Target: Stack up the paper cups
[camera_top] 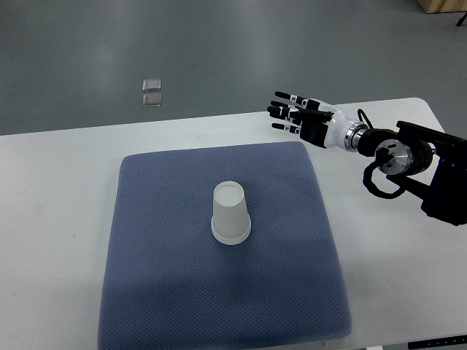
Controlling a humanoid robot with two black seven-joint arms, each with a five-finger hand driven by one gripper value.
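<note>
A white paper cup [230, 213] stands upside down near the middle of the blue-grey mat [160, 284]; whether it is one cup or a stack cannot be told. My right hand [290, 113] hovers over the table's far edge, up and right of the cup and well apart from it. Its black fingers [283, 97] are stretched out and spread, holding nothing. The right arm [408, 157] enters from the right edge. The left arm does not show.
The mat lies on a white table [51, 219], whose far edge runs across the upper part of the picture. Beyond it is grey floor with two small clear squares [152, 91].
</note>
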